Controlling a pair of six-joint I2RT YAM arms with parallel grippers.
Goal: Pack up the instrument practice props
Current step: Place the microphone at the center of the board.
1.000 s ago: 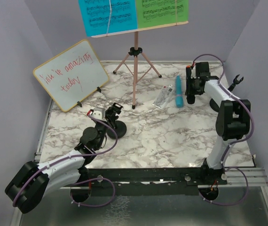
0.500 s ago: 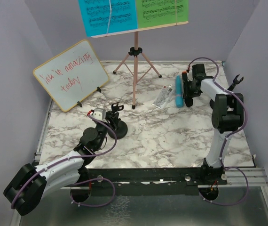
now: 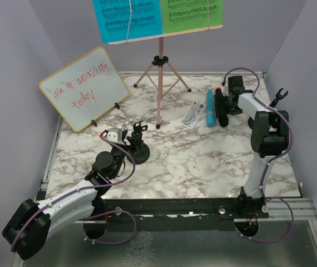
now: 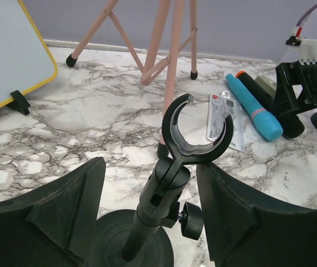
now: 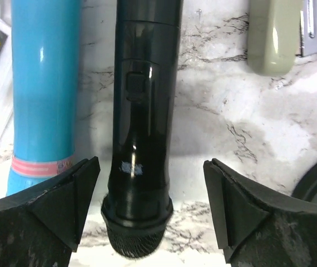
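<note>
The left gripper (image 4: pixel 150 167) stands open, its matte black fingers either side of a mic holder (image 4: pixel 167 189). The holder is a jointed plastic stem on a round base, topped by a glossy C-shaped clip. Beyond it rise slim pink tripod legs (image 4: pixel 172 50).

The right gripper (image 5: pixel 147 167) is spread too, straddling the smooth black microphone (image 5: pixel 144 111). Its mesh head lies between the fingers on the veined marble surface (image 5: pixel 203 111). Alongside, by the left finger, lies the blue microphone (image 5: pixel 44 83), a glossy cylinder with a pink band whose small print is illegible.

Far beyond the left gripper, the yellow-framed whiteboard (image 3: pixel 83 88) reads "amazing today" in red; its first word is unclear.
</note>
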